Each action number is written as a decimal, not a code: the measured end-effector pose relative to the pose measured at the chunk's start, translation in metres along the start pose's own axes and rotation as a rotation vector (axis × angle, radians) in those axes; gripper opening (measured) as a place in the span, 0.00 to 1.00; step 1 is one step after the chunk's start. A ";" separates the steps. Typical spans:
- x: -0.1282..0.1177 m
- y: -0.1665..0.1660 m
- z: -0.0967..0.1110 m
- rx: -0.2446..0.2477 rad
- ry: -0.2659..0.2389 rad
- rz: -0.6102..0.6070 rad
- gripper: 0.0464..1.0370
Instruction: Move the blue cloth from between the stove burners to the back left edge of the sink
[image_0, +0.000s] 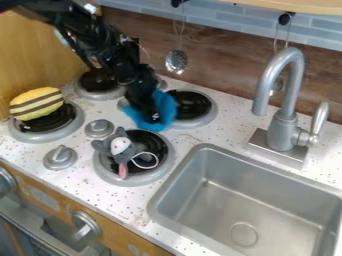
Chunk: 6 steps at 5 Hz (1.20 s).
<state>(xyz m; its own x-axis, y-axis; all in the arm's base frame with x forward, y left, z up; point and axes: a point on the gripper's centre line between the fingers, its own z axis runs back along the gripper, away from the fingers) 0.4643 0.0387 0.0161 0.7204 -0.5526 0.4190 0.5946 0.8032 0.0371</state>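
Though a bright blue, soft-looking thing (167, 106) curls around the pincer (153, 118), I cannot tell its opening or grip.

So a yellow striped plush (37, 104) sat on the left burner (75, 129), and a grey toy mouse (121, 150) was sprawled on the front one. Metal sink (250, 210) and faucet (285, 127) were off to the right, with a metal utensil (176, 61) hanging by the wall.

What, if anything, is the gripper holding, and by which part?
The gripper covers the middle of the fuzzy blue object; whether it grips it, and by which part, cannot be told.
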 end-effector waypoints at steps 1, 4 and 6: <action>0.006 -0.029 0.006 -0.060 -0.022 -0.033 0.96; 0.013 -0.079 0.002 -0.136 0.003 -0.137 0.96; 0.018 -0.056 0.015 0.017 0.020 -0.159 0.96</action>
<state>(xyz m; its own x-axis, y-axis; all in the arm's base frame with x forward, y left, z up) 0.4384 -0.0130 0.0346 0.6252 -0.6770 0.3882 0.6954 0.7091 0.1167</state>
